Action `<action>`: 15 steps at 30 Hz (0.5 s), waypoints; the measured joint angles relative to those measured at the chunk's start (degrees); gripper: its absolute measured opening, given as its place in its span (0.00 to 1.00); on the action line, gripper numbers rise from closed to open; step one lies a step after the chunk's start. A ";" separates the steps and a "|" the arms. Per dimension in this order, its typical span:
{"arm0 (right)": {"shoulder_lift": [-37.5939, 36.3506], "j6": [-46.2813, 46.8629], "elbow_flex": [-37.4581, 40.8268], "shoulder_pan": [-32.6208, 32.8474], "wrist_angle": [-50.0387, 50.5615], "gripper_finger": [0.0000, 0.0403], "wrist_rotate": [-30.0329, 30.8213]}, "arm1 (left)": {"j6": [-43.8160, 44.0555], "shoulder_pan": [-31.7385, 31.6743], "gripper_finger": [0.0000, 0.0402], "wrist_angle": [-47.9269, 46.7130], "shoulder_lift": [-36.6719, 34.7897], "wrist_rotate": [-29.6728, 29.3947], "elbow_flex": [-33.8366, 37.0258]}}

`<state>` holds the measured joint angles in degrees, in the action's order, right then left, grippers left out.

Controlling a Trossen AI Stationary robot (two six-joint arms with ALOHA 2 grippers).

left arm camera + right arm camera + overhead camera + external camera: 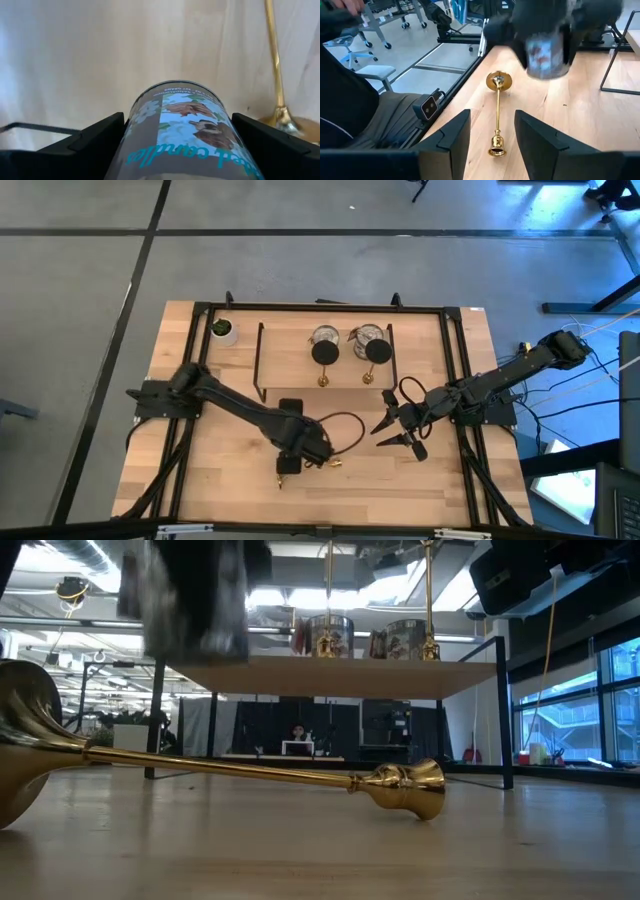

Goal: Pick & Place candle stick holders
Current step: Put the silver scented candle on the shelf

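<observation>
Our left gripper (291, 442), low centre of the high view, grasps a silvery cup (187, 131) above the counter (200, 480); we keep it clear of the fallen brass stick (250, 772) just beside, while the right gripper (396, 430) waits empty, half-parted.

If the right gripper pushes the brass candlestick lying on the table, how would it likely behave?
The brass candlestick lies flat, its round stem on the wood, so a side push would probably roll it, likely in an arc, since its disc base is wider than the cup end. Polished metal looks slippery and stiff.
</observation>
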<state>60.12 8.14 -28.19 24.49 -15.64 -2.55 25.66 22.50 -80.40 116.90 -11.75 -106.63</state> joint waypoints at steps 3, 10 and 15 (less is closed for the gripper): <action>0.00 0.00 -0.01 0.00 0.01 0.39 -0.02 | 2.68 0.29 0.87 -0.80 -4.55 -3.47 0.00; -0.02 0.22 0.00 0.00 -0.02 0.39 0.03 | 6.43 -0.51 0.86 -5.88 -12.84 -9.73 -0.07; -0.01 0.22 -0.01 0.00 -0.11 0.39 1.87 | 3.98 -4.22 0.86 -8.40 -14.40 -11.25 -0.07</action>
<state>60.11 8.36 -28.19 24.49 -15.75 -0.68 29.65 18.28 -88.80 102.50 -23.00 -106.69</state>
